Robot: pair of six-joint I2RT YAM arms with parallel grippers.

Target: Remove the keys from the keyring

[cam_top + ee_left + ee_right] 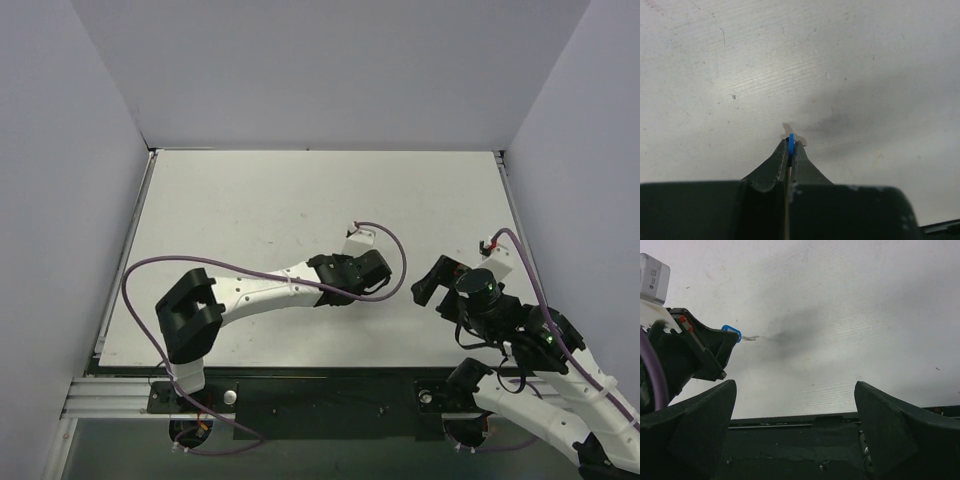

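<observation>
The left gripper [791, 152] clamps the blue keyring [791, 142]; the keys [752, 338] just beyond it, likely light, stiff and slippery, need a fingertip pinch from the wide-spread right gripper [795, 390].

keyring [791, 142]: blue tag, edge-on, pinched in left tool [791, 151] | key [751, 338]: tiny, silver, jutting sideways from tag

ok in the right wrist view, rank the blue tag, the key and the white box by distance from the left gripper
1. blue tag, pinched by the fingers of the left gripper
2. key, just right of the tag
3. white box, upper left, behind the fingers
</observation>
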